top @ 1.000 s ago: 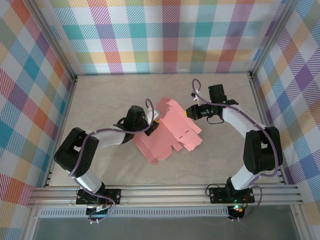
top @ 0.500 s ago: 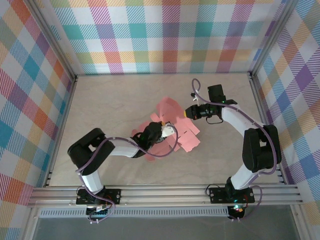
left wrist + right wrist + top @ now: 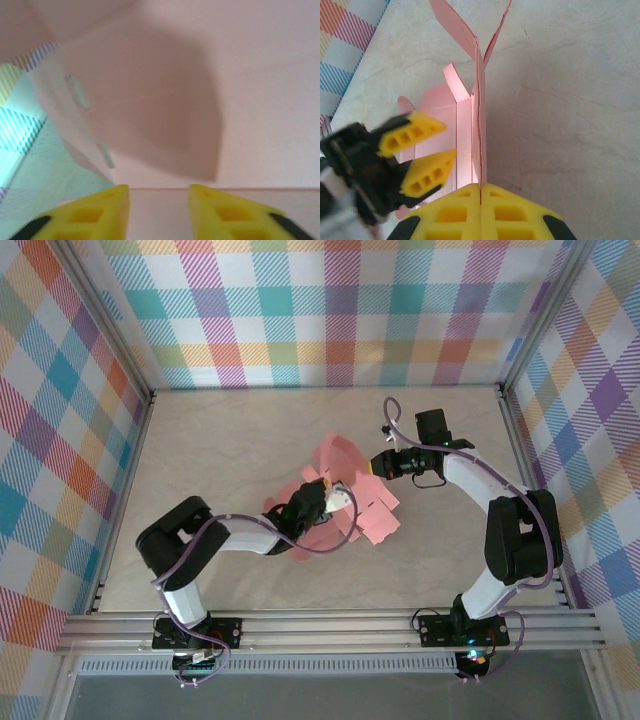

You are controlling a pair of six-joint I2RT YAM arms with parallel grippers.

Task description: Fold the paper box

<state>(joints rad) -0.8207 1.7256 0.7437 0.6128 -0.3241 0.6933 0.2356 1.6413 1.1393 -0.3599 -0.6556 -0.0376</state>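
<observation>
- My right gripper [image 3: 481, 192] is pressed together on the paper box [image 3: 462, 125], pinching one thin upright edge of the card at the bottom centre of the right wrist view.
- My left gripper [image 3: 159, 205] has its fingers apart, nothing clamped between them, nose right up against a pink panel that takes up most of the left wrist view.
- From above, the box sits at the middle of the table [image 3: 200, 440], a half-raised sheet with flaps fanning toward the lower right, between my two wrists.
- I judge the handling this way: the card is very light and thin, stiff only along its creases, and it will bow or buckle anywhere else (the panels already splay apart at the top of the right wrist view).
- The surface looks smooth, so a loose pinch could slide; a hard pinch mid-panel could leave a dent.
- The best hold, I reckon, is close to a fold line or on a doubled edge, as on the right, where the card resists bending.
- For the left, I'd take a flap near its crease and push flat against the panel, not poke with one fingertip.
</observation>
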